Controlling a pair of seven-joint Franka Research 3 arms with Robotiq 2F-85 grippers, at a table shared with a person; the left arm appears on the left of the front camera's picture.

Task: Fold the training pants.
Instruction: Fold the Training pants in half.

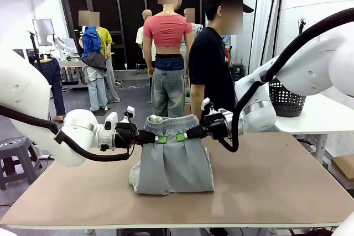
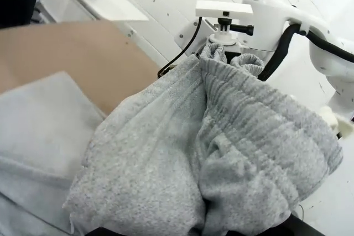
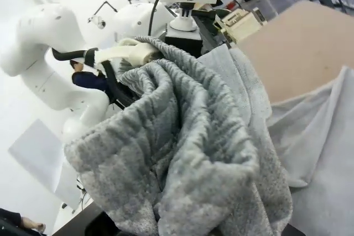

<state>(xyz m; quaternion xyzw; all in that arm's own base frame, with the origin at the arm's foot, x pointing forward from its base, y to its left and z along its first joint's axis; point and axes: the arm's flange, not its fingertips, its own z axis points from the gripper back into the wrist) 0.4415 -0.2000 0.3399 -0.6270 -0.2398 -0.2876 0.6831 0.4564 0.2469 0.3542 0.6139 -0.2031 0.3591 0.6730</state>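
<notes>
— Bunched grey fleece is crowding both wrist cameras: the training pants (image 2: 221, 153), their ribbed elastic waistband puckering into thick ridges right at the lens. Are both grippers holding on?

— Yes. Seen from the front, the left gripper (image 1: 161, 138) is pinching the waistband at its left end and the right gripper (image 1: 180, 136) is pinching it at its right end, fingers clenched on the cloth with the green pads (image 1: 162, 139) pressing in. The waistband is hanging lifted between them while the lower part of the pants is draping down and resting on the table (image 1: 276, 192).

— What is worrying you from here?

— The grip, mostly. Each side is gathering a fat wad of soft, fuzzy knit, so I judge one end could be slipping out if the arms pull apart or swing the band over quickly. Then the fold would be landing crooked.

— And the fabric below the waistband?

— It is pleating into loose vertical folds and spreading wider at the bottom. Limp cloth like that is likely to be dragging on the matte brown board and bunching underneath instead of laying flat. A white end of drawstring (image 1: 155, 119) is poking up at the waistband's left end and could be getting trapped in the fold.
</notes>
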